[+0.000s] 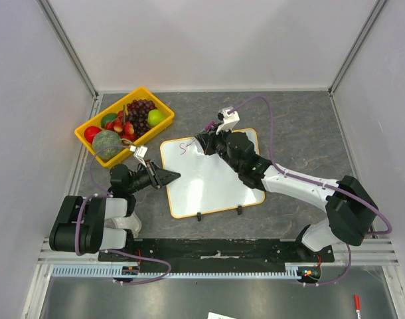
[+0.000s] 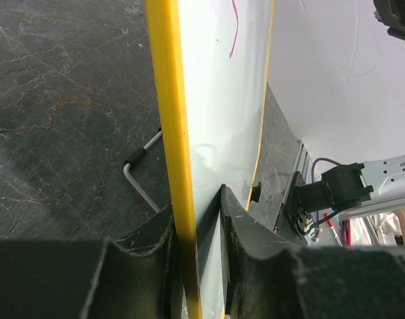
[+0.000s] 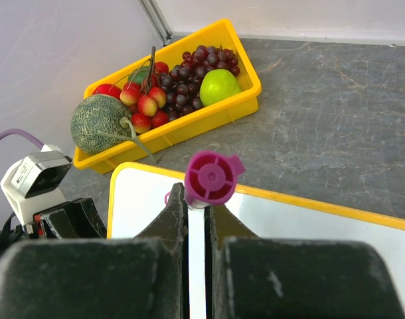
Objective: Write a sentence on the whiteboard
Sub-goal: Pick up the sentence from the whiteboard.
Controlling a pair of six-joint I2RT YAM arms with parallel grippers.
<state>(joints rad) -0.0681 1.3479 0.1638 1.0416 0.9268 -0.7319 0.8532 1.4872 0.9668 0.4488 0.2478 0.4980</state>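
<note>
Dark grey marbled desk (image 1: 302,126) inside a white-walled enclosure. Item one: rounded rectangular whiteboard with thin orange-yellow frame (image 1: 212,186), at desk centre, two black clip feet on its near edge. Left jaws pinch its left frame edge. Right jaws are pressed together on a white-barrelled marker with magenta end (image 3: 212,176), over the board's far-left corner. Sentence: only short magenta strokes (image 1: 184,147) show there. Yellow plastic tray of fruit (image 3: 189,123) sits beyond, apart from the board.
</note>
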